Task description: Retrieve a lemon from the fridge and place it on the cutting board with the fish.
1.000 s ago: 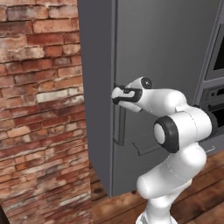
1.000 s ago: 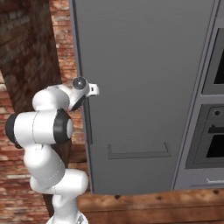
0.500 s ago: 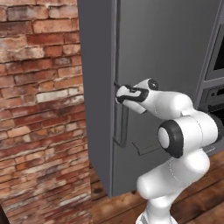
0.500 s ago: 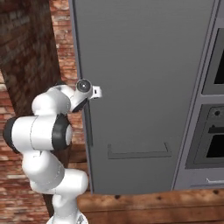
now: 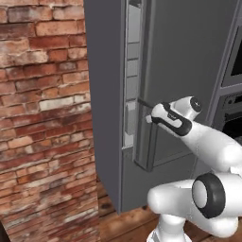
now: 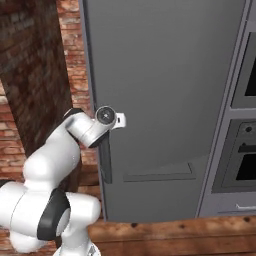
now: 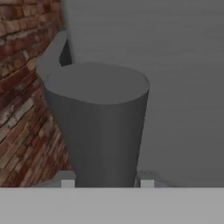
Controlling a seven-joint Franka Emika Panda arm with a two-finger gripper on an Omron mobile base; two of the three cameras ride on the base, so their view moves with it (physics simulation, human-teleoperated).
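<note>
Where brick wall point(image 5: 42, 118) flanks: fridge point(image 6: 165, 75), door slightly ajar.

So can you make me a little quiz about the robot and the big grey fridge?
1. True or false: the fridge door is open a crack at its handle edge.
2. What is the gripper closed around? A) a lemon B) the fridge's bar handle C) an oven knob
3. What is the wall to the left of the fridge built of?

Key:
1. True. The left base view shows a gap with pale shelves inside.
2. B. In the hand view the bar sits between the jaws.
3. Red bricks.
</note>
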